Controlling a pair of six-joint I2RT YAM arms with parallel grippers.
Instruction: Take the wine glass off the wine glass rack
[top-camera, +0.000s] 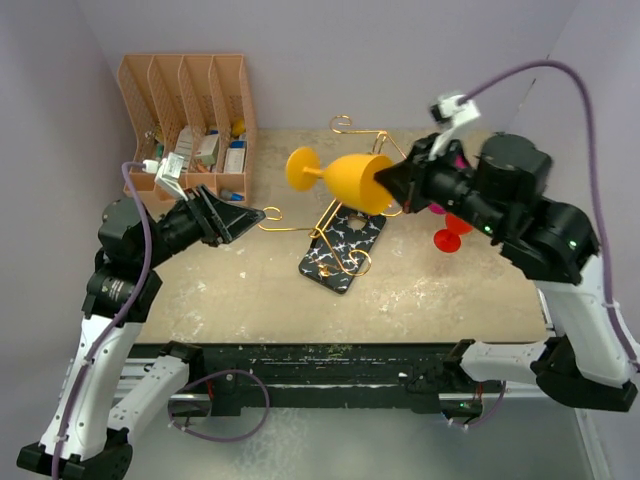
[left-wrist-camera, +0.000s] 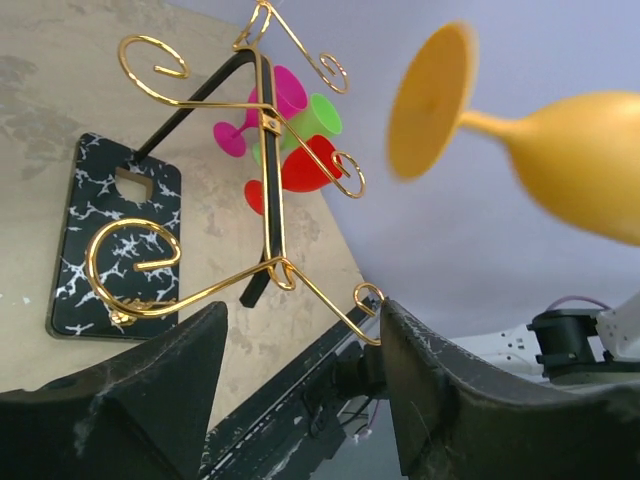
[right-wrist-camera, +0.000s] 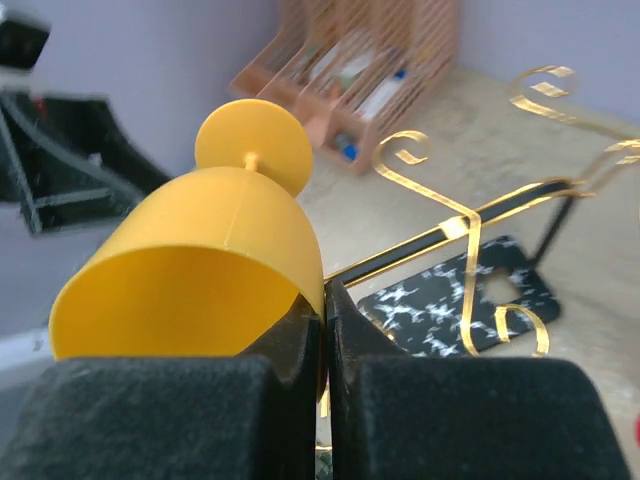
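The yellow wine glass (top-camera: 352, 178) lies sideways in the air, clear of the rack, with its foot pointing left. My right gripper (top-camera: 388, 186) is shut on its rim, one finger inside the bowl and one outside, as the right wrist view (right-wrist-camera: 325, 305) shows. The wine glass rack (top-camera: 338, 212) is gold wire on a black white-veined base (top-camera: 345, 248) at mid-table. My left gripper (top-camera: 258, 214) is open at the rack's left arm. In the left wrist view a gold curl (left-wrist-camera: 368, 295) sits between my fingers, touching the right one (left-wrist-camera: 430, 380).
A peach file organiser (top-camera: 190, 115) with small items stands at the back left. Red (top-camera: 450, 236) and pink (top-camera: 437, 208) glasses stand on the table under my right arm; a green one (left-wrist-camera: 318, 115) shows beside them in the left wrist view.
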